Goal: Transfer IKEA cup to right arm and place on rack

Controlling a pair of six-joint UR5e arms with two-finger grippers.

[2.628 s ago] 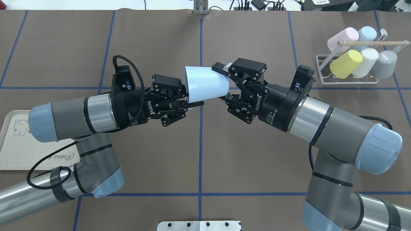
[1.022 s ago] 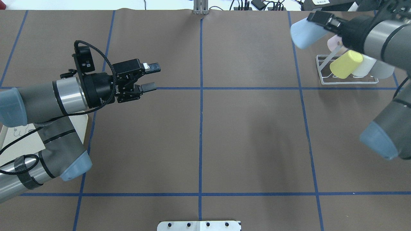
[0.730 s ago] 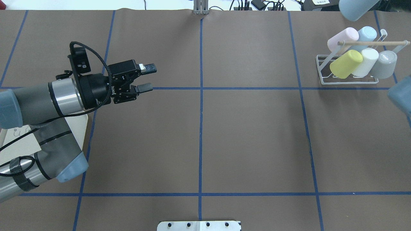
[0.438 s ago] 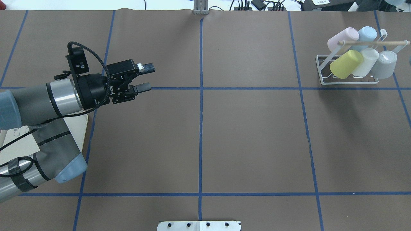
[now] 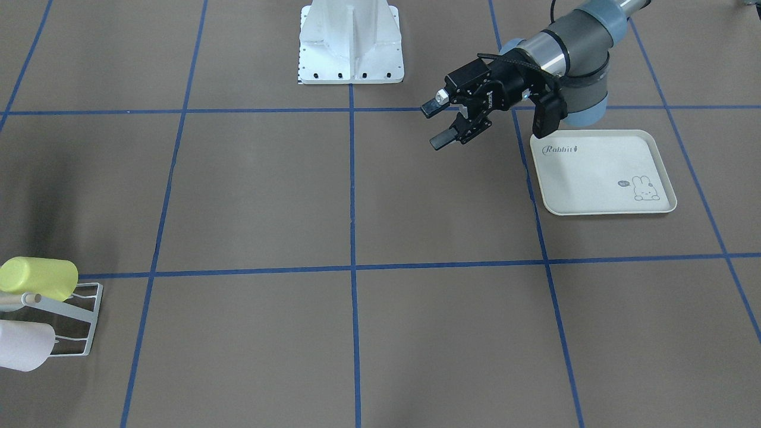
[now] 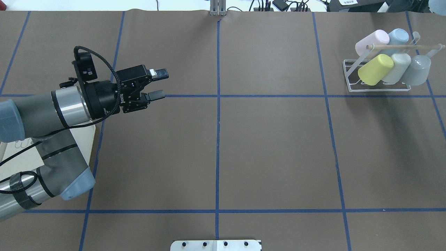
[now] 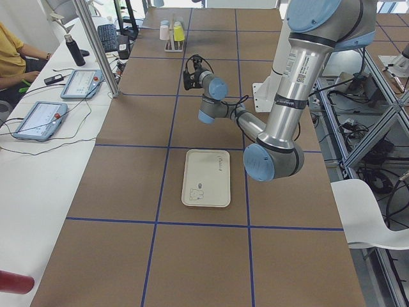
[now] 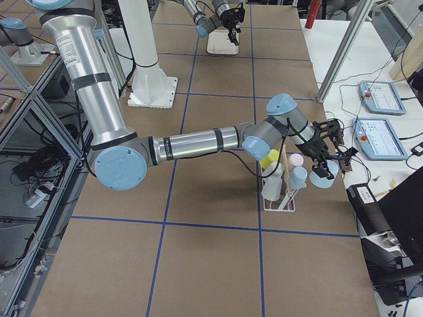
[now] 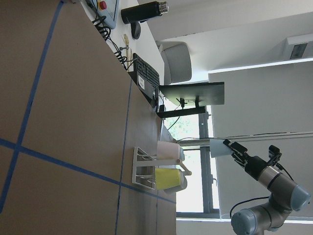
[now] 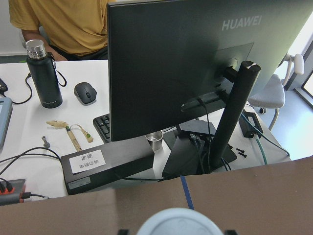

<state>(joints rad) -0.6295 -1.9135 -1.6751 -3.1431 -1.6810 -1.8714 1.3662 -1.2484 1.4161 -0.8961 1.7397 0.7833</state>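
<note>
The pale blue IKEA cup (image 8: 325, 179) hangs in the air just past the rack (image 8: 277, 206), on the side toward the desks, and my right gripper (image 8: 322, 172) is shut on it. In the left wrist view the cup (image 9: 218, 147) sits high above the rack (image 9: 139, 166), mouth away from the right gripper (image 9: 229, 147). The right wrist view shows only the cup's round end (image 10: 178, 223) at its bottom edge. The white wire rack (image 6: 379, 90) carries several cups. My left gripper (image 6: 160, 83) stands open and empty over the table's left half, also seen as the left gripper (image 5: 434, 126).
A cream rabbit-printed tray (image 5: 600, 172) lies beside the left arm. The white robot base (image 5: 351, 41) stands at the table's near edge. Beyond the table's far edge are a monitor (image 10: 195, 63), a dark bottle (image 10: 43, 73) and a seated person (image 10: 63, 24).
The cup passed from my left gripper to my right in mid-table. The right arm then swung it to the far right corner past the rack. The left arm drew back left, open.
</note>
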